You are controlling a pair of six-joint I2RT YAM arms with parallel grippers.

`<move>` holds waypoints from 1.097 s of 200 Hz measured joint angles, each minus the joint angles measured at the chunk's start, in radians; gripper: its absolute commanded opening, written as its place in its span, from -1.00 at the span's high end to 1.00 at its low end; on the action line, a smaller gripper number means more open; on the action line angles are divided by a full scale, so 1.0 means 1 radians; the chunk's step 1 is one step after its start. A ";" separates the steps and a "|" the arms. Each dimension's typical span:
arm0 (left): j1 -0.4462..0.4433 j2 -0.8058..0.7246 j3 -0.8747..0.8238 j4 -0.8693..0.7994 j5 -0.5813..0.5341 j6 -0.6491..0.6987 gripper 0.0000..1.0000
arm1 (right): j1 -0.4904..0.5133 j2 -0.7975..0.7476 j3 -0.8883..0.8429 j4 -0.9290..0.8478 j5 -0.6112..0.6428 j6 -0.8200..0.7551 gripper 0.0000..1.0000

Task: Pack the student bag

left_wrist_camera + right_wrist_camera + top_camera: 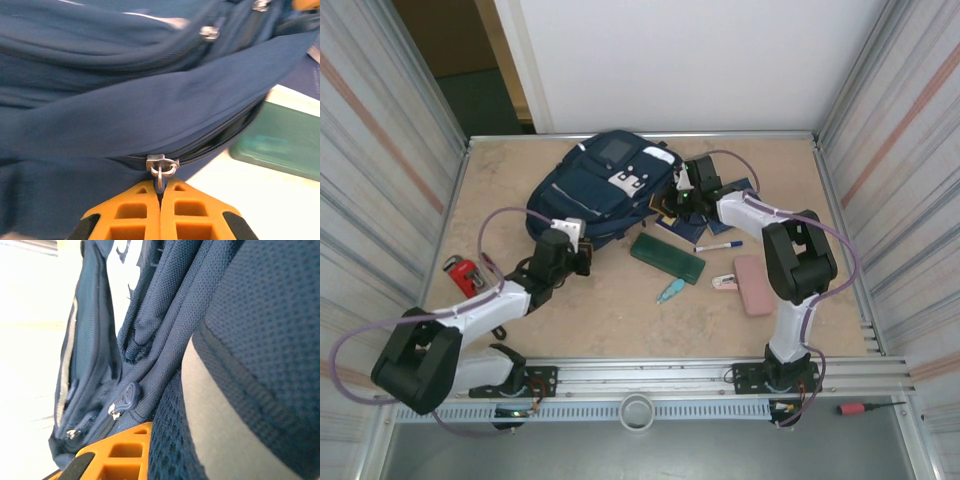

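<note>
The student bag point(595, 190) is held by its zipper pull point(161, 167) in the left jaws; its mesh strap point(240, 340) is met by the closed right jaws.

A dark green pencil case point(667, 258) lies near the middle of the tabletop point(620, 315). From it, a pen point(718, 245) lies at 2 o'clock, a pink case point(755, 284) at 4, and a small teal object point(669, 291) at 6. A red object point(463, 273) sits by the tabletop's 9 o'clock edge.

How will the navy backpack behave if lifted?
Probably floppy: the student bag lies slumped, fabric creased and folded. Likely sags, won't roll. The left tool, shut on the zipper pull, would probably slide the zip, not lift it.
</note>
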 measured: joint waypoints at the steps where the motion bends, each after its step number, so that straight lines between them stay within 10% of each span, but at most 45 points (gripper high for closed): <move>1: 0.001 -0.001 0.000 -0.001 0.000 -0.001 1.00 | -0.001 0.001 0.002 -0.001 -0.001 -0.001 0.92; 50: -0.018 0.018 0.019 -0.025 0.033 -0.006 1.00 | -0.021 0.085 0.114 -0.063 -0.015 -0.032 0.72; 102: -0.074 0.099 0.108 -0.035 0.076 -0.029 1.00 | -0.087 0.092 0.136 -0.091 0.005 -0.087 -0.26; 144: -0.082 0.105 0.119 -0.040 0.099 -0.035 1.00 | -0.076 -0.067 -0.071 -0.077 0.048 -0.078 -0.65; 192: -0.093 0.107 0.119 -0.040 0.111 -0.035 1.00 | 0.107 -0.091 -0.126 0.000 0.092 -0.008 -0.59; 219: -0.093 0.107 0.119 -0.040 0.113 -0.035 1.00 | 0.137 -0.043 -0.107 0.061 0.105 0.037 0.00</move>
